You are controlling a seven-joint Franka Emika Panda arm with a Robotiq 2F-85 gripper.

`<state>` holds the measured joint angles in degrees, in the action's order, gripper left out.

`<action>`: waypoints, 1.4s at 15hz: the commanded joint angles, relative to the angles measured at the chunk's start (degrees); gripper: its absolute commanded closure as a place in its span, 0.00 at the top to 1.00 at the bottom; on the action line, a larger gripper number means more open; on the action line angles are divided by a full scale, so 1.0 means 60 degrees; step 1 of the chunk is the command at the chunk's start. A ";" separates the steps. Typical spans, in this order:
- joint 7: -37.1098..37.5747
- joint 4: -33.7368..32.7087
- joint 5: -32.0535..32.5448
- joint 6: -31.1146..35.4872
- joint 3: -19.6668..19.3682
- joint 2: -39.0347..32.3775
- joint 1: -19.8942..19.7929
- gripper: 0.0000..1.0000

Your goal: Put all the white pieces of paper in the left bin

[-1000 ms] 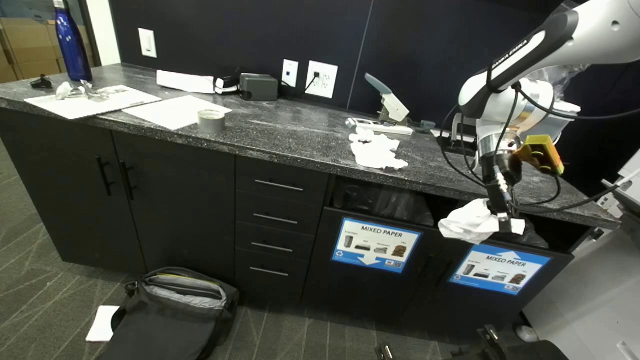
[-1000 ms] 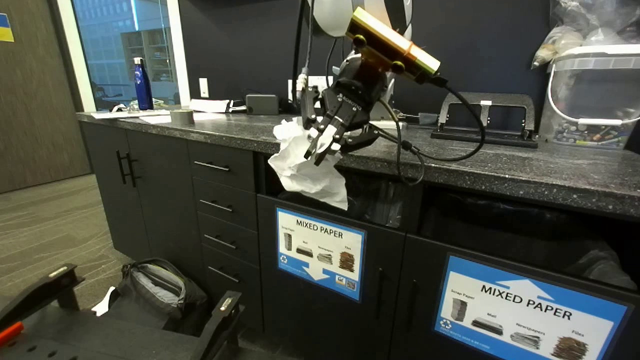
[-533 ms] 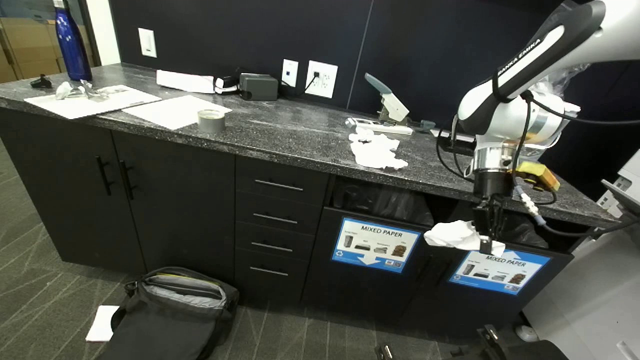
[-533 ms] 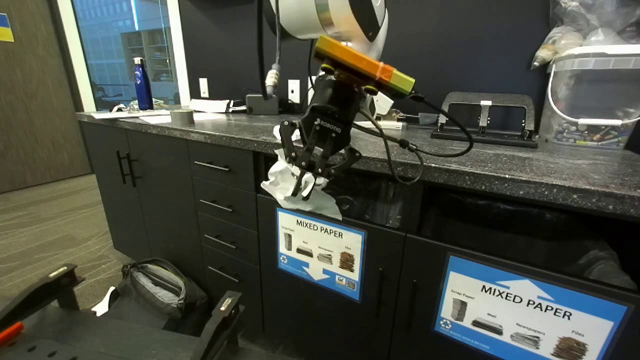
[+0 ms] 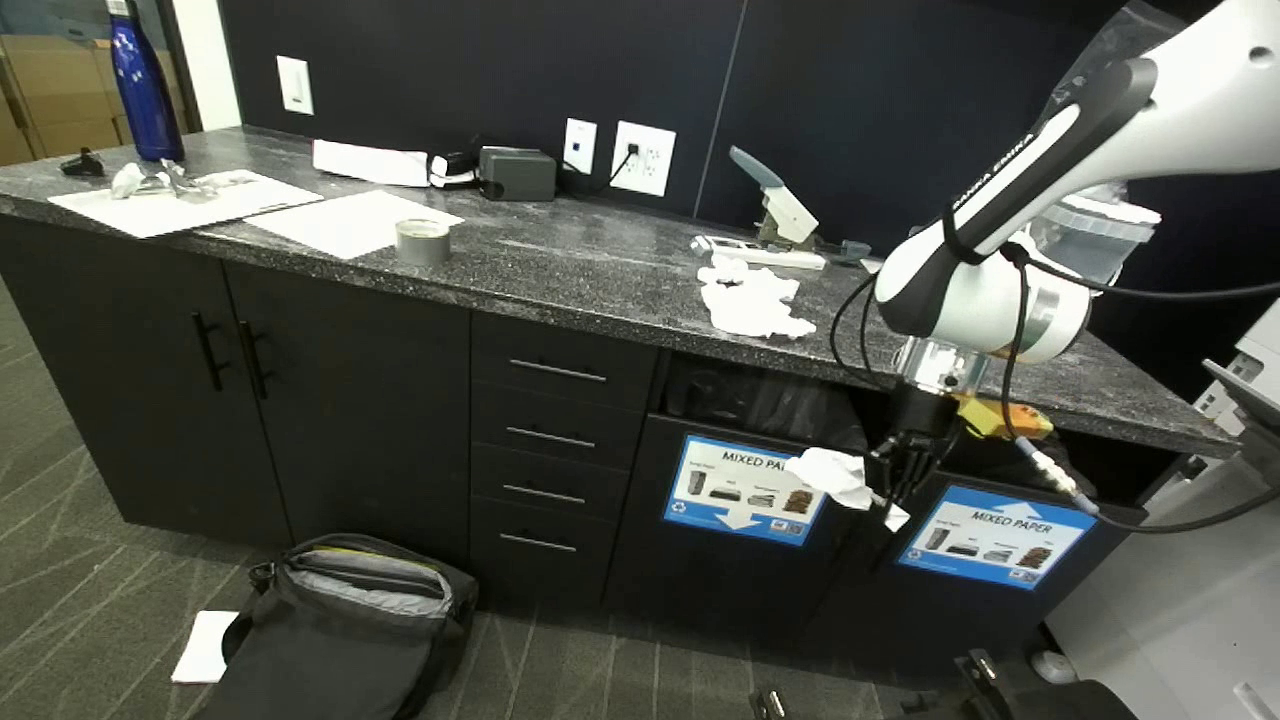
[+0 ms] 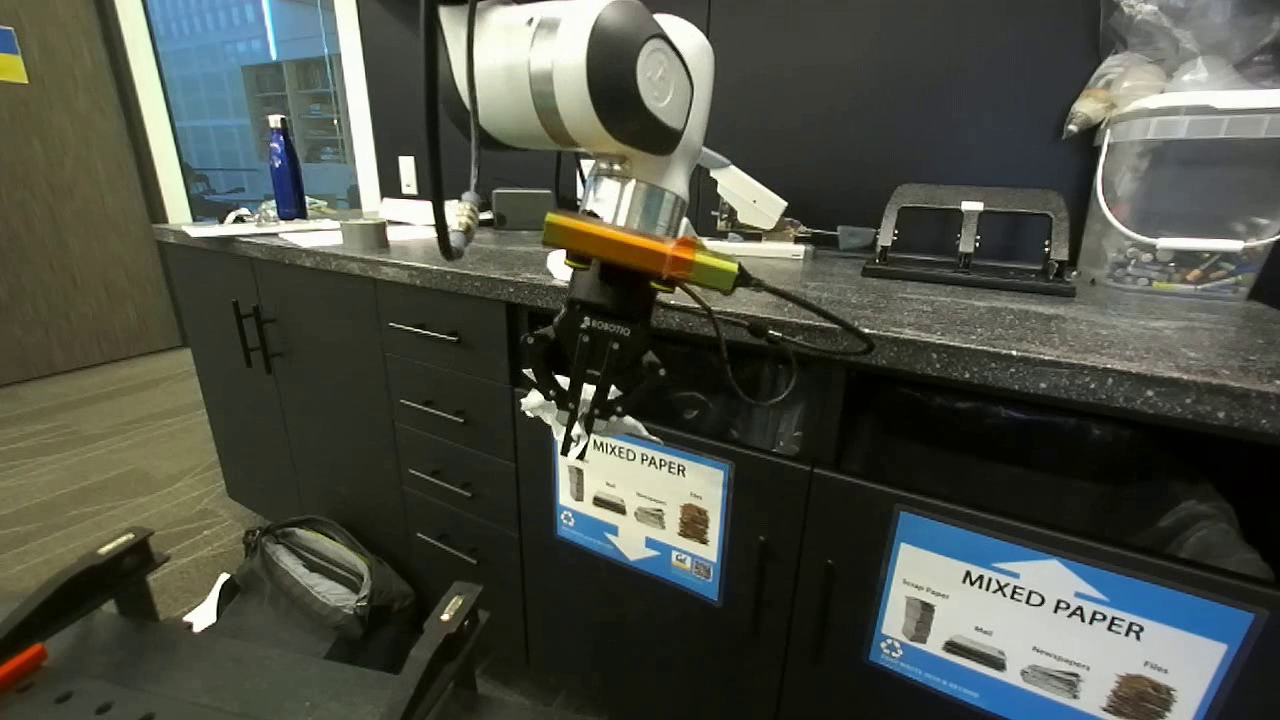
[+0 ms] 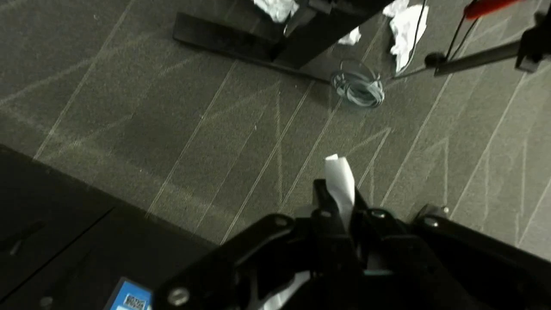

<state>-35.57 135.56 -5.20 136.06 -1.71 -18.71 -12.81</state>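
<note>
Out in front of the dark speckled stone-look counter (image 5: 560, 255), got a crumpled white paper sheet (image 5: 830, 476) clamped in the black metal pincer (image 7: 339, 193), with a folded strip past its tips in the wrist view. Over the last second, sank and slid left in both exterior views, without losing the sheet. Now overlapping the rectangular blue-and-white MIXED PAPER sign (image 5: 755, 490) on the black panel-fronted left bin (image 6: 770, 475). Meaning: on the correct side by my read, but not in. Looks outside the panel and likely lower than the lip. Would raise it over the lip, push inward into the gap, then release. Might catch the thin sheet on the panel, or lose it to the floor if let go from here.

Next out, on the counter near the front edge, roughly above the left bin: a loose crumpled white paper wad (image 5: 750, 305), same as a second ago. Still to do.

On the grey carpet (image 7: 129, 150), see crumpled white scraps (image 7: 404, 32) in the wrist view; can't tell whether part of the job.

Farthest, same counter: two flat white paper sheets (image 5: 350, 222), with a round grey tape roll (image 5: 422, 248) by the edge of one and a tall blue bottle (image 5: 148, 100) behind. No change. Can't tell whether included.
</note>
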 commanded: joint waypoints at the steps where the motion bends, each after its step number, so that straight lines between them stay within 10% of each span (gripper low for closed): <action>1: 0.0058 0.0736 -0.0911 0.2635 0.0388 -0.0121 -0.0062 0.09; 13: 0.1035 0.0718 -0.2084 1.1809 0.3780 -0.3174 -0.2116 0.10; 17: 0.4547 0.0531 0.0425 1.4388 0.2187 -0.4263 -0.0853 0.11; 21: 0.5450 0.0064 0.0323 1.5340 0.0971 -0.4888 0.0378 0.10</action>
<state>-7.08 139.07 -3.49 223.88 8.77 -45.08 -15.75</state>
